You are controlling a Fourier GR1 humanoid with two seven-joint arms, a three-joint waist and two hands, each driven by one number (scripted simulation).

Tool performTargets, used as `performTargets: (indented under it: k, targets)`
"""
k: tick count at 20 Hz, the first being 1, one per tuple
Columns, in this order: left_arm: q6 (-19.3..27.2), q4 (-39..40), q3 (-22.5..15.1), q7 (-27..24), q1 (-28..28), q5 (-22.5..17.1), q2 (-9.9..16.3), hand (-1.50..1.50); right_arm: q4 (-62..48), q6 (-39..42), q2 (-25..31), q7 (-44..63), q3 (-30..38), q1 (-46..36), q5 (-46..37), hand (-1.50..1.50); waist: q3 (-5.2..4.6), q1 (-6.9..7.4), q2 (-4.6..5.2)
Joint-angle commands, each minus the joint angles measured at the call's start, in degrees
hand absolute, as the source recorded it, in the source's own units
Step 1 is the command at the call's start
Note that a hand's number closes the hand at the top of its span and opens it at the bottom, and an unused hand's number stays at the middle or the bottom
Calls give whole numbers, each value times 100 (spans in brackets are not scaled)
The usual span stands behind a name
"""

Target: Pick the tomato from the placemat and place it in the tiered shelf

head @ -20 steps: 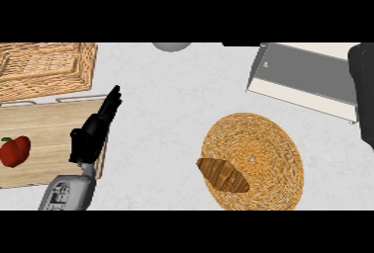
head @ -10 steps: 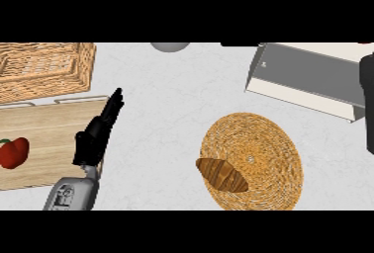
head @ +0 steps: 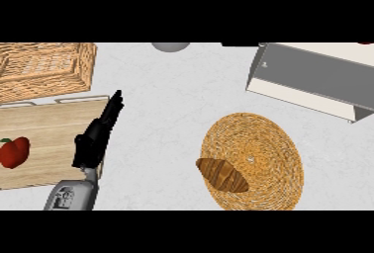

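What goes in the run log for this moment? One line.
left hand: open, over wooden board | right hand: not in view | brown croissant: on round woven placemat

A croissant (head: 222, 175) is lying on the placemat (head: 256, 148) at right, the tiered shelf (head: 314, 81) is standing behind it, and at left a red bell pepper is sitting on a board (head: 44, 128) before a basket (head: 44, 69).

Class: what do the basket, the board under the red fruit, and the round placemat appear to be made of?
Basket: woven wicker, matte; interlaced strands show. Board: pale wood, smooth; straight grain lines. Round placemat: probably coiled straw or rattan; concentric woven rings.
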State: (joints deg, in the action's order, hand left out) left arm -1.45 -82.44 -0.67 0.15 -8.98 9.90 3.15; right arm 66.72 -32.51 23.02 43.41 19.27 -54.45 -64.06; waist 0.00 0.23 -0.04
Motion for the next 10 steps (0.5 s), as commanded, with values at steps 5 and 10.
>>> performTargets:
  k: [5, 10]
  targets:
    - [-121, -70, 98, -4, -18, -115, 101, 0, 661, -405, 347, 56, 502, -394, 632, -150, 0, -2, 1]
    - [-18, -259, 95, 405, -69, -87, 53, 0, 2156, 245, 432, 1148, 673, 44, 208, -150, -3, -125, -52]
